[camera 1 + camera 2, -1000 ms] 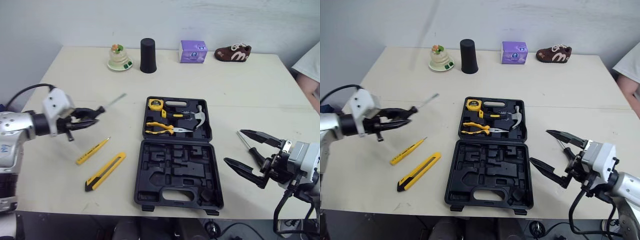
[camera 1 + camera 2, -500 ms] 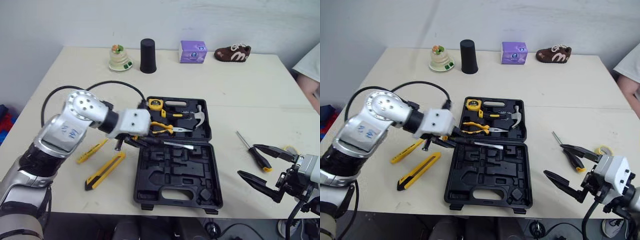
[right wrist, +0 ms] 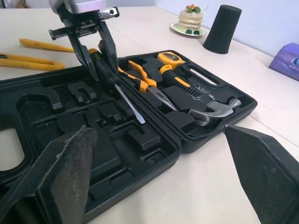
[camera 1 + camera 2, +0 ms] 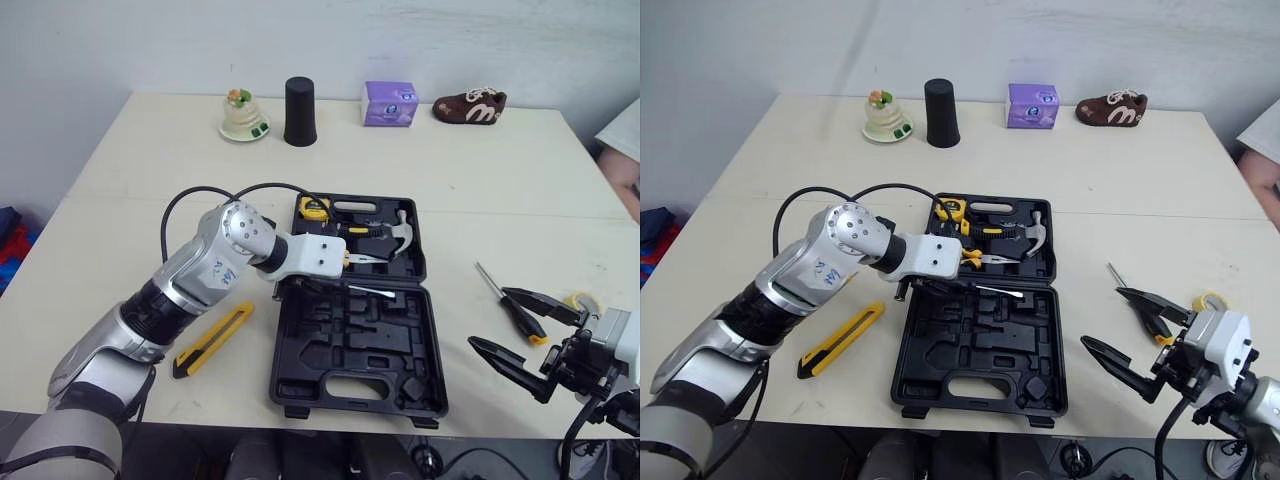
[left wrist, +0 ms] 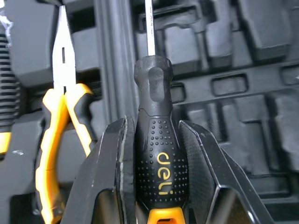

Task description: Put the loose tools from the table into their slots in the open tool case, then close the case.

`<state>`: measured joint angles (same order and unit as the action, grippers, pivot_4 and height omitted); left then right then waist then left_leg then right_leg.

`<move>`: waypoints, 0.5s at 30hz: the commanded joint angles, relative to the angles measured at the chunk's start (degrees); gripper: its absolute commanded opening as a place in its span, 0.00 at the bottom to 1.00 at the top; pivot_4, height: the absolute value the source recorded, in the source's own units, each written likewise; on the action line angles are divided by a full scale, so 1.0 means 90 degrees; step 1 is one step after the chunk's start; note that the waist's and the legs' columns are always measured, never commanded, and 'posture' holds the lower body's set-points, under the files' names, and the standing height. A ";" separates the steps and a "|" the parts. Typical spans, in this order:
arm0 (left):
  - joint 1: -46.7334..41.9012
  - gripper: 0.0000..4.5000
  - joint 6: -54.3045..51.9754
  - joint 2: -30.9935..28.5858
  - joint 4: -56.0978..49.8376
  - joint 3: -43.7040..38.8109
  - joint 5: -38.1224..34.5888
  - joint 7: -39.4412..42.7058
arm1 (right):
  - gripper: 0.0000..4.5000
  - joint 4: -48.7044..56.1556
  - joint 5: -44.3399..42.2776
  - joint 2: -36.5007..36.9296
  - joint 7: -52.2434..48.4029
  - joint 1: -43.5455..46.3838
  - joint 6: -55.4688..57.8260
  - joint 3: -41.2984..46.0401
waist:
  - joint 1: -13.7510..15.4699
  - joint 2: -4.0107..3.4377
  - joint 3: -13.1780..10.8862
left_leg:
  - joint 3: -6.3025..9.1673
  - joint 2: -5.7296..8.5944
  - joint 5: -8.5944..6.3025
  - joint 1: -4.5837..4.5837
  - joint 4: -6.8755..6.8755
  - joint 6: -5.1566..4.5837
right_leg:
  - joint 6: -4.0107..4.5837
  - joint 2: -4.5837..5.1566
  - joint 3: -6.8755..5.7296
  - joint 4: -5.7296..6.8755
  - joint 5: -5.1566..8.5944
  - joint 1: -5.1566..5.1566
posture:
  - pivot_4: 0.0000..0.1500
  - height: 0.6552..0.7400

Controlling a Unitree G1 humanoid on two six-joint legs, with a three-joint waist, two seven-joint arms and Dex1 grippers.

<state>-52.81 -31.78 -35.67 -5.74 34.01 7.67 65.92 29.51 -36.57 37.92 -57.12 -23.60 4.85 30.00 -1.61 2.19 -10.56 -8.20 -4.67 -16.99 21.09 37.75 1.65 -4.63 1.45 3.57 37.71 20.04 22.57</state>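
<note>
Left gripper (image 5: 153, 127) sits further right over tool case (image 4: 300, 398) than half a second ago, screwdriver (image 5: 156, 161) with it; right arm barely changed.

Nearest: right gripper (image 4: 490, 318) low over desk (image 4: 500, 180), jaws wide, empty. Second screwdriver (image 4: 520, 322) lies on desk at far jaw.

Utility knife (image 4: 212, 340) left of case, beside left forearm.

Left wrist view: jaws narrow, clamped on black handle; pliers (image 5: 56, 121) seated alongside.

Right wrist view: blade slants down toward tray, contact unclear.

Far half: tape measure (image 4: 313, 208), hammer (image 4: 400, 228).

Far edge: ornament (image 4: 244, 116), black cup (image 4: 299, 111), purple box (image 4: 388, 103), brown shoe (image 4: 470, 104).
</note>
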 commanded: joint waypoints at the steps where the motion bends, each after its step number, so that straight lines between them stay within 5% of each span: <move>1: -0.0195 0.22 0.0063 0.0062 -0.0007 0.0127 0.0292 0.0101 | 1.00 0.0256 -0.0012 -0.0078 0.0039 -0.0075 -0.0140 0.0052 | 0.0001 0.0000 0.0000 | 0.0000 0.0000 0.0000 0.0000 0.0000 -0.0001 | 0.0000 0.0000 0.0000 0.0000 0.0000 0.0000 | 1.00 1.00; 15: -0.0042 0.22 -0.0003 0.0306 0.0084 0.0210 0.0597 0.0186 | 1.00 0.0453 0.0081 -0.0155 0.0234 -0.0125 -0.0154 -0.0057 | -0.0001 -0.0001 0.0000 | 0.0001 0.0000 0.0000 0.0000 0.0002 -0.0001 | 0.0000 0.0002 -0.0001 0.0003 0.0000 0.0000 | 1.00 1.00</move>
<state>-53.29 -31.98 -33.12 -4.08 35.90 12.02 67.56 31.48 -35.38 36.90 -55.53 -24.59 4.11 29.05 -1.62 2.18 -10.56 -8.19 -4.67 -16.99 21.09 37.77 1.64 -4.63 1.47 3.56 37.74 20.04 22.57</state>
